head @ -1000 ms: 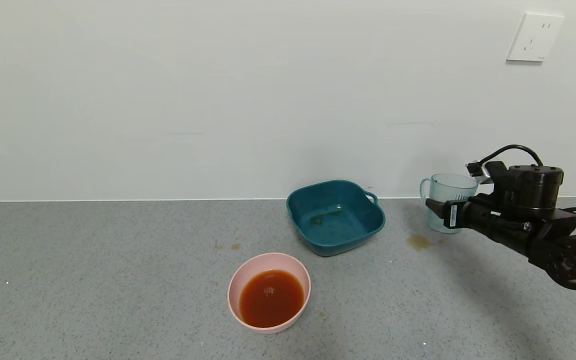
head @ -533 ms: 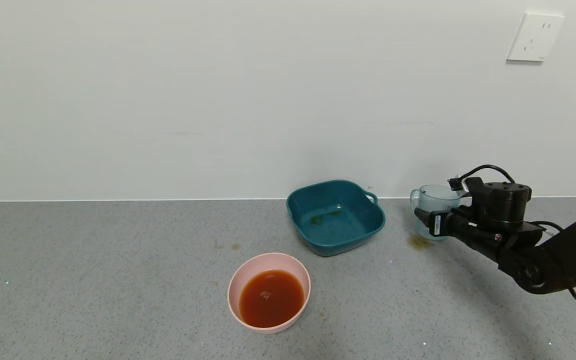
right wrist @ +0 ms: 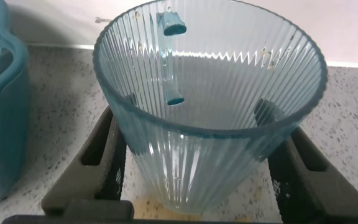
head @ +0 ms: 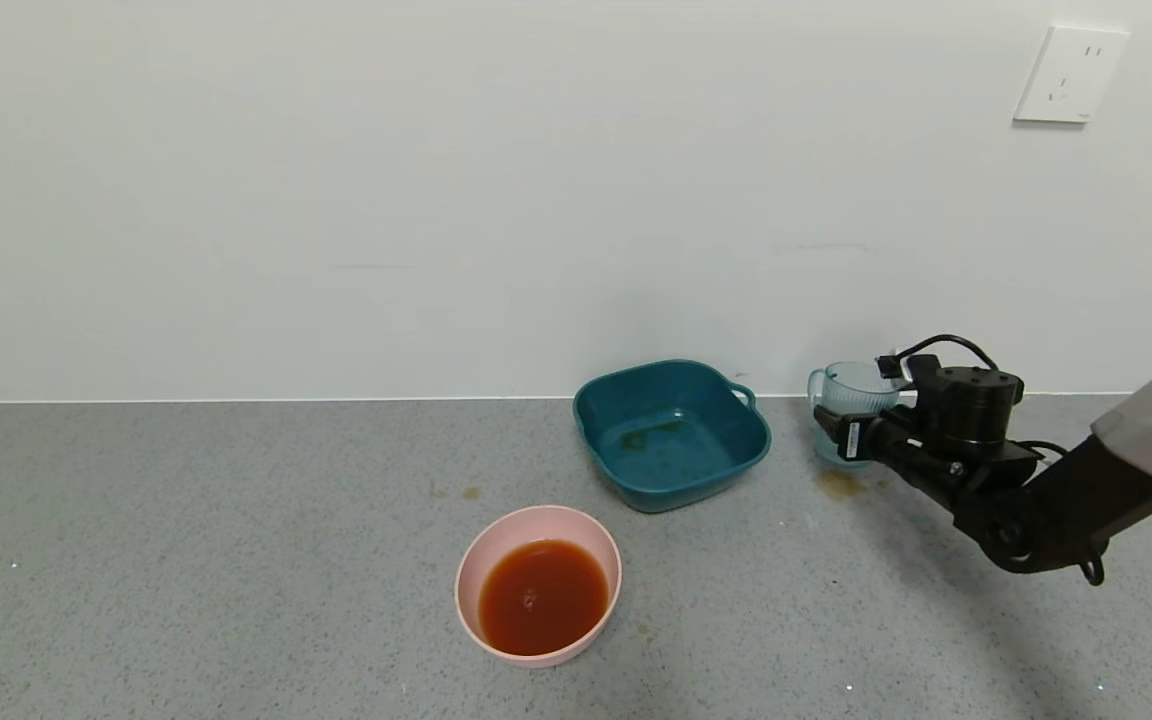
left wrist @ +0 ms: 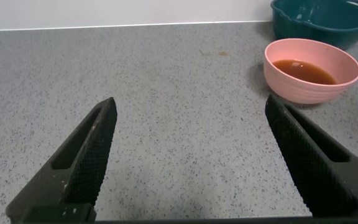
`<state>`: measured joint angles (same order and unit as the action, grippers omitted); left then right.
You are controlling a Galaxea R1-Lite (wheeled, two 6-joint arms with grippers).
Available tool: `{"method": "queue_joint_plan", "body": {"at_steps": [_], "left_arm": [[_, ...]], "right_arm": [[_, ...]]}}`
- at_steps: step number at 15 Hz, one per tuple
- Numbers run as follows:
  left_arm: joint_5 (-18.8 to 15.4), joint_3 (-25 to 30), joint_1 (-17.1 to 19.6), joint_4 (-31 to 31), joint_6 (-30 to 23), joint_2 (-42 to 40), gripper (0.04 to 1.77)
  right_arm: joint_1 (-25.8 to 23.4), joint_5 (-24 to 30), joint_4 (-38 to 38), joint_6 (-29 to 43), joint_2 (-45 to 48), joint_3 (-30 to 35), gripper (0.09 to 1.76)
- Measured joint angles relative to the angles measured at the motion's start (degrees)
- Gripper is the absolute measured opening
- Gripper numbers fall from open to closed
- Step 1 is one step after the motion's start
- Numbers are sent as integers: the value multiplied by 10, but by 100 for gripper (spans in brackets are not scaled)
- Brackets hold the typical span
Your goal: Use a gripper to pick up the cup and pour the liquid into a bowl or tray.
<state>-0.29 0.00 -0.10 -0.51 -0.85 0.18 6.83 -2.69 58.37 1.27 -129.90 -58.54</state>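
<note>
The cup, pale blue ribbed plastic, looks empty and stands upright by the wall, right of the teal basin. My right gripper is shut on the cup, one finger on each side of its body; the loop handle points away from the wrist. The cup's base is at or just above the counter. The pink bowl stands at the front centre and holds the reddish-brown liquid. My left gripper is open and empty over bare counter, with the pink bowl and the liquid ahead of it.
A dark teal square basin with a faint stain inside stands near the wall, between bowl and cup. A brown spill marks the grey counter in front of the cup. The white wall runs close behind the cup. A socket is high on the wall.
My right arm has carried the cup left, toward the wall and downward, to counter level beside the teal basin. The bowl and basin have not moved.
</note>
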Motion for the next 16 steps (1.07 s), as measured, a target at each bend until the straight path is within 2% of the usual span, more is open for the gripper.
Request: {"method": "queue_joint_plan", "body": {"at_steps": [3,7,16], "left_arm": [[0,0,0,0,0,0,172],[0,0,0,0,0,0,172],[0,0,0,0,0,0,172]], "right_arm": [[1,0,1,-1,-11,-7,133],[3,0,1,-1,-15,-7,151],[4,2,-15,2,5,-1,164]]}}
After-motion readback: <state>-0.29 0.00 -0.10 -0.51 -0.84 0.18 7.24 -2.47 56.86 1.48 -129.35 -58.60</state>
